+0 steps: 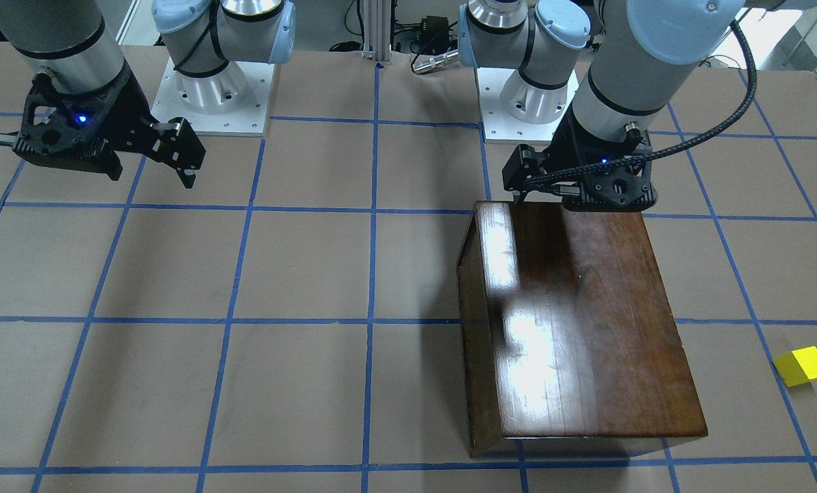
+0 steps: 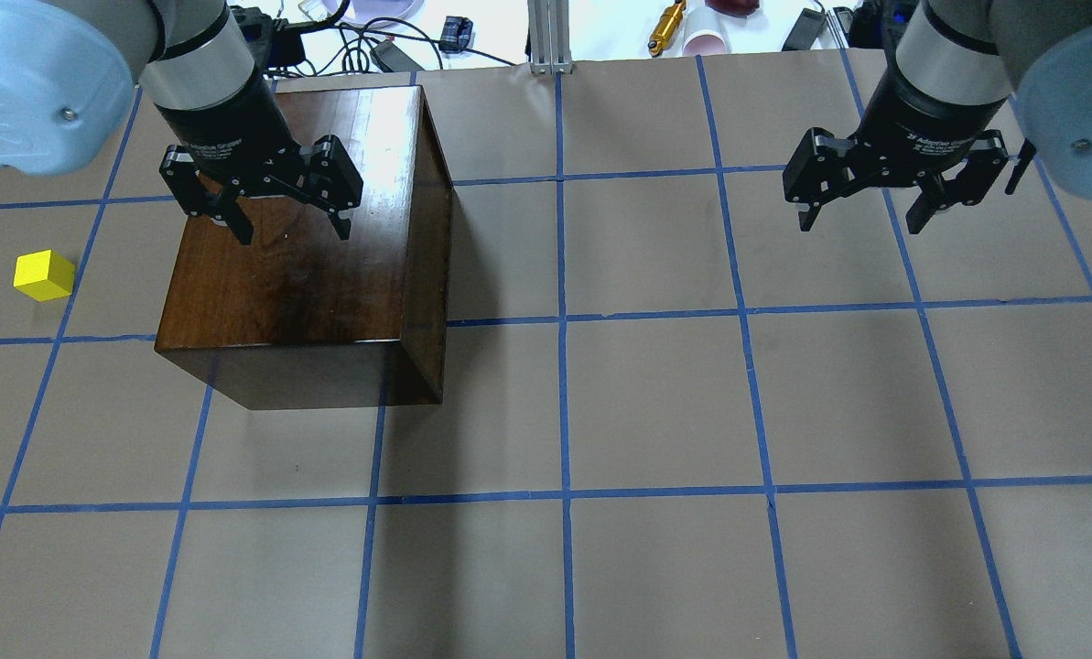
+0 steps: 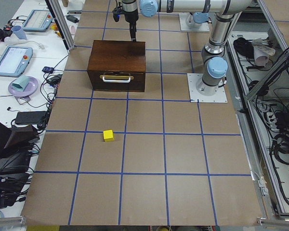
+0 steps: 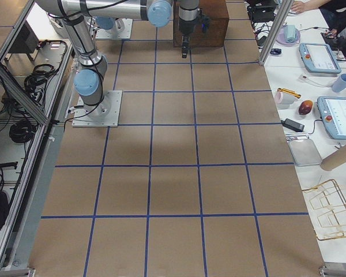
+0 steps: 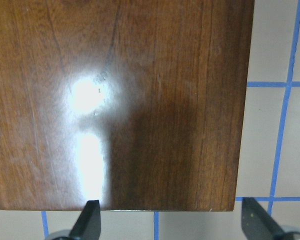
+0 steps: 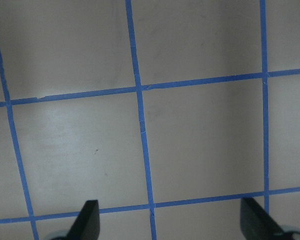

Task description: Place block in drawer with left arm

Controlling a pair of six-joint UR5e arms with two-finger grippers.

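The yellow block (image 2: pixel 44 275) lies on the table to the left of the dark wooden box (image 2: pixel 298 275), apart from it; it also shows in the front view (image 1: pixel 802 366) and the left side view (image 3: pixel 108 135). The drawer (image 3: pixel 116 79) is shut, and its front panel with a metal handle shows only in the left side view. My left gripper (image 2: pixel 295 233) hangs open and empty above the box's top; its wrist view shows the glossy box top (image 5: pixel 120 100) between the fingertips. My right gripper (image 2: pixel 861 224) is open and empty above bare table.
The table is brown with a blue tape grid. Both arm bases (image 1: pixel 216 89) stand at the robot's side. Cables, cups and tablets (image 3: pixel 12 57) lie on side benches beyond the table's edge. The box (image 1: pixel 586 322) is the only tall obstacle.
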